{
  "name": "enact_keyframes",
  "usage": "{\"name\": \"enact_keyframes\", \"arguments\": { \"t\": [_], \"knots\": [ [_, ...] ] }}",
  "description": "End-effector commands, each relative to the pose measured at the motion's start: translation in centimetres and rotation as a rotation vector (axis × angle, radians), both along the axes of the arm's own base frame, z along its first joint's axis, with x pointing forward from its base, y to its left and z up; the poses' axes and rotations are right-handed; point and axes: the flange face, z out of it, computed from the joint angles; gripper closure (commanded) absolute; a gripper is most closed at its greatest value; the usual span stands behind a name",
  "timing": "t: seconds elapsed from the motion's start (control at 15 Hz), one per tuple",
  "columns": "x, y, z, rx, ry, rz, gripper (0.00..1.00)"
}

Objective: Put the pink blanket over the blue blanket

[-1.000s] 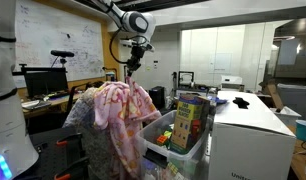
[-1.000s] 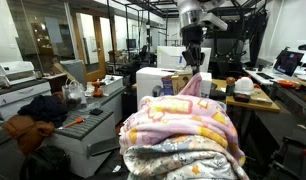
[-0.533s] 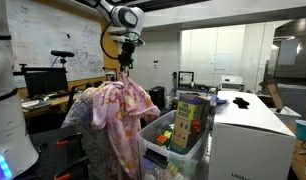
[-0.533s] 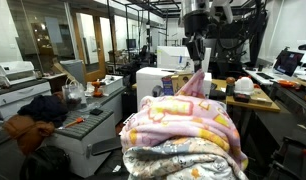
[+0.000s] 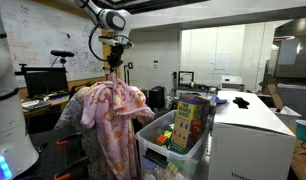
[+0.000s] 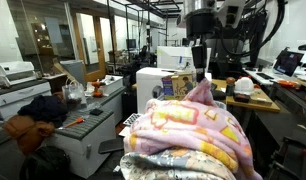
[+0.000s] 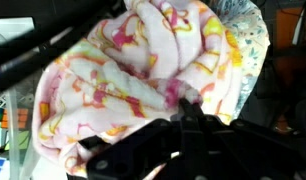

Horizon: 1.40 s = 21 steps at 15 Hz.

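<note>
The pink blanket with yellow swirls hangs draped over a tall mound, and also fills the foreground in an exterior view. My gripper is shut on a pinched fold at its top, holding it up; it also shows in an exterior view. In the wrist view the gripper pinches the pink blanket. The blue blanket shows as a speckled grey-blue strip under the pink one and at the wrist view's right edge.
A clear bin of colourful boxes stands beside the mound, next to a large white cardboard box. Desks with monitors lie behind. A white printer cart and a cardboard box stand nearby.
My gripper has moved sideways across the mound with the pink fold in it, pulling the pink blanket further over the heap and covering more of the blue one.
</note>
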Motion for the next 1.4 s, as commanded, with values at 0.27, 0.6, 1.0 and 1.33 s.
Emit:
{"name": "enact_keyframes", "arguments": {
  "t": [0.27,0.6,1.0,1.33],
  "knots": [
    [0.2,6.0,1.4,0.244,-0.17,-0.071,1.0],
    [-0.3,7.0,0.6,0.37,-0.25,-0.083,1.0],
    [-1.8,8.4,-0.3,0.525,-0.288,-0.064,1.0],
    [-3.9,9.2,-1.8,0.618,-0.262,-0.068,1.0]
  ]
}}
